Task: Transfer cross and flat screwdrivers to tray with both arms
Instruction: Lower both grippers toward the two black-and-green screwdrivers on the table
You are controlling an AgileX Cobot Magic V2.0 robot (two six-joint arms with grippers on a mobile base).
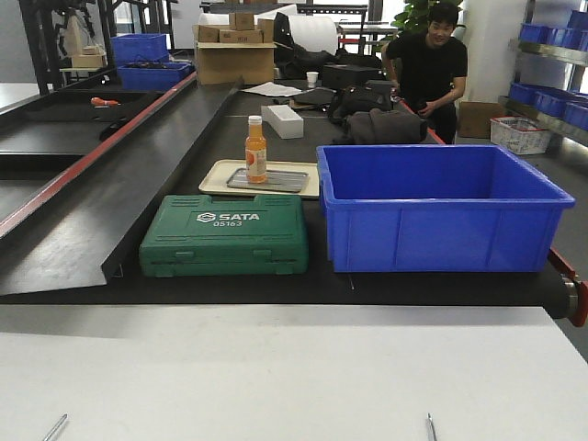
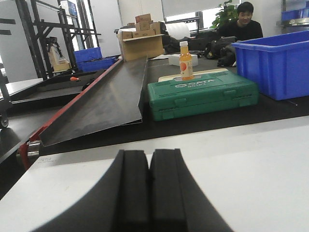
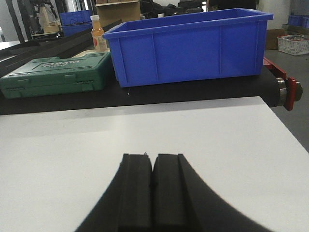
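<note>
Two thin silver screwdriver shafts poke into the bottom edge of the front view, one at the left (image 1: 55,427) and one at the right (image 1: 430,425), lying on the white table (image 1: 294,367); their handles are out of view. The grey metal tray (image 1: 280,181) lies far back on a beige tray (image 1: 218,175), with an orange bottle (image 1: 255,149) standing on it. My left gripper (image 2: 148,153) is shut with nothing in it, low over the white table. My right gripper (image 3: 153,157) is shut on nothing too, over the same table.
A green SATA tool case (image 1: 225,234) and a deep blue bin (image 1: 441,207) stand on the black belt beyond the white table. A black ramp (image 1: 110,193) slopes at the left. A person (image 1: 427,69) stands at the back right.
</note>
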